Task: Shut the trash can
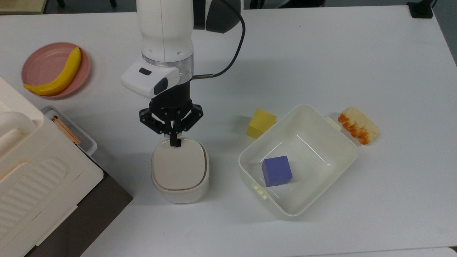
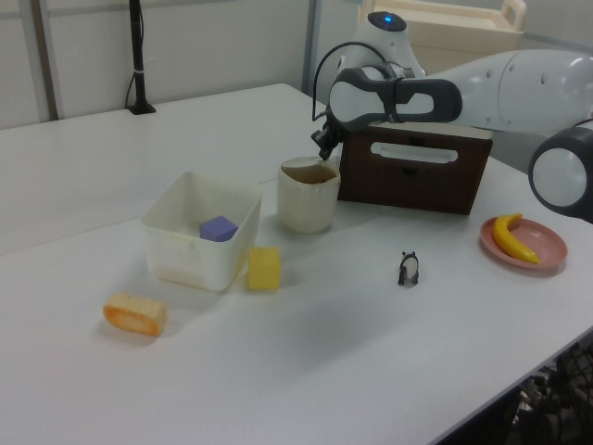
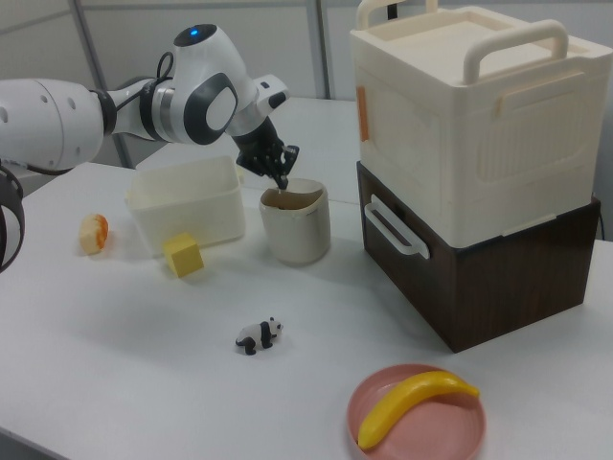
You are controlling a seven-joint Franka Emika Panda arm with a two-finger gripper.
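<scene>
A: Listing item one: bin [image 1: 179, 171], lower centre of the top view, lid [image 1: 179, 164] still partly open, tilted above its rim.

B: Gripper [image 1: 175, 142]?

A: Fingers together, tips touching the lid's upper edge in the top view; nothing held.

B: Neighbours?

A: Tub [image 1: 342, 150], right of the bin in the top view, holding a purple cube [image 1: 276, 171]. Yellow block [image 1: 261, 123] just beside the tub's upper-left side. Plate [image 1: 43, 64] with banana [image 1: 57, 75], upper left. Panda figure [image 3: 259, 335], lower centre of the right view.

Banana [image 1: 57, 73] on pink plate [image 1: 37, 64]; purple cube [image 1: 276, 171] in tub [image 1: 342, 142]; yellow block [image 1: 261, 123] beside.
</scene>
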